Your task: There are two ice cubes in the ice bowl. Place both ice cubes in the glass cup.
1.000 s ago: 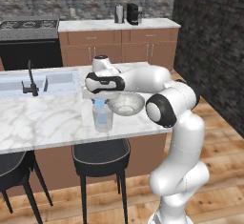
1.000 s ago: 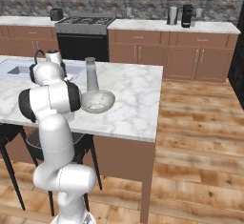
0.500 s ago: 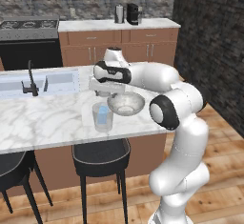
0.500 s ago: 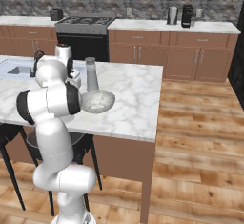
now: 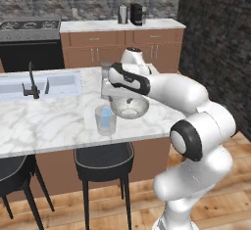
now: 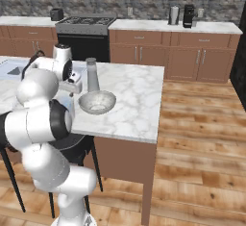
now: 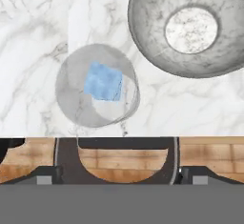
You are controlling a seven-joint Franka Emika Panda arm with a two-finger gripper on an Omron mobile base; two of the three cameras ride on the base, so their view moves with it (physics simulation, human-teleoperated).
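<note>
We see the marble worktop running across the middle of the left base view, with a sink and dark faucet at its left and two dark stools under its front edge. Our white arm reaches in from the lower right of that frame to the centre, where the fingers hang above the worktop, spread wide with nothing between them. In the hand view their dark tips stand far apart at the bottom corners. The ice bowl sits in the upper right of the hand view, its round base bare. A tall grey bottle stands just behind the bowl in the right base view. The glass cup sits left of centre in the hand view, near the bowl but apart from it, close to the worktop's front edge. Pale-blue ice lies inside the cup; we cannot tell whether it is one cube or two
</note>
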